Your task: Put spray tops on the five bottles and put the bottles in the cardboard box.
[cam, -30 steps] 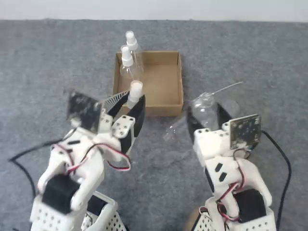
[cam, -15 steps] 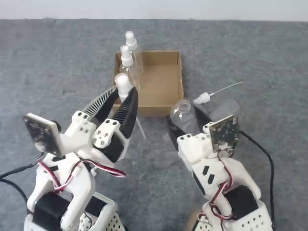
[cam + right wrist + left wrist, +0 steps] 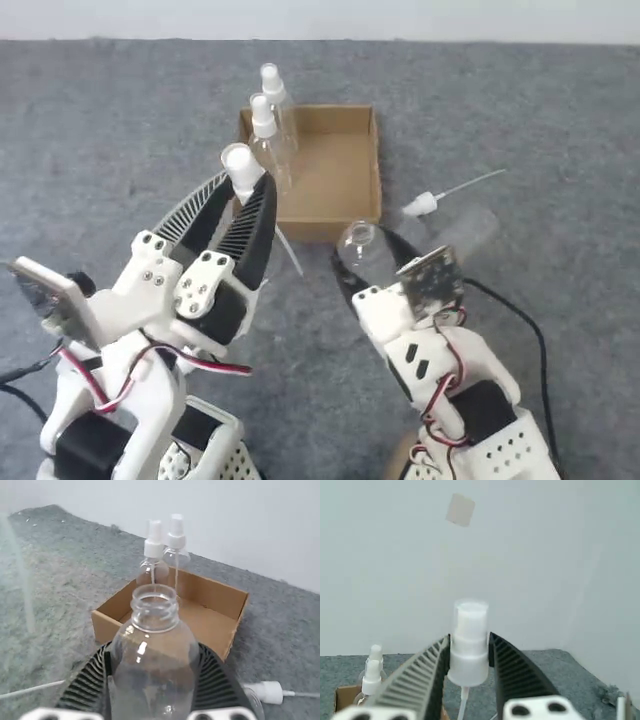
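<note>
So, we count two capped bottles (image 3: 267, 140) standing at the cardboard box's (image 3: 335, 180) far left corner, our left tool (image 3: 248, 195) clamping a spray top (image 3: 239, 163), our right tool (image 3: 368, 255) gripping an uncapped bottle (image 3: 358, 240) near the box's front edge, three bottles apparently left.

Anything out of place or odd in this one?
Nothing spilled or damaged. Right of the cardboard box, a clear bottle lies on its side beside a loose spray top.
</note>
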Controlling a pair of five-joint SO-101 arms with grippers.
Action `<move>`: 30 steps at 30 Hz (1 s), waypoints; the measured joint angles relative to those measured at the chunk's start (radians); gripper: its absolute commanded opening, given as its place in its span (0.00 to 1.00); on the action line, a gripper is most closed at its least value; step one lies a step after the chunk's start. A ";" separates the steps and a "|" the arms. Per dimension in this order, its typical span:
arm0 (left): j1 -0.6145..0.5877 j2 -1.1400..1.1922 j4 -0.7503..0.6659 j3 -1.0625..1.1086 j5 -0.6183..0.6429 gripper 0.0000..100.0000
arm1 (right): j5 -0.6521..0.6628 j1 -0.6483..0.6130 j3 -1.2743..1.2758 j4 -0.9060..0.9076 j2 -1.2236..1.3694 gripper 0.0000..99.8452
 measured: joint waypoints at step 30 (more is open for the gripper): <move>-0.110 0.000 -0.094 0.015 0.204 0.01 | 0.095 -0.141 0.057 -0.021 0.000 0.01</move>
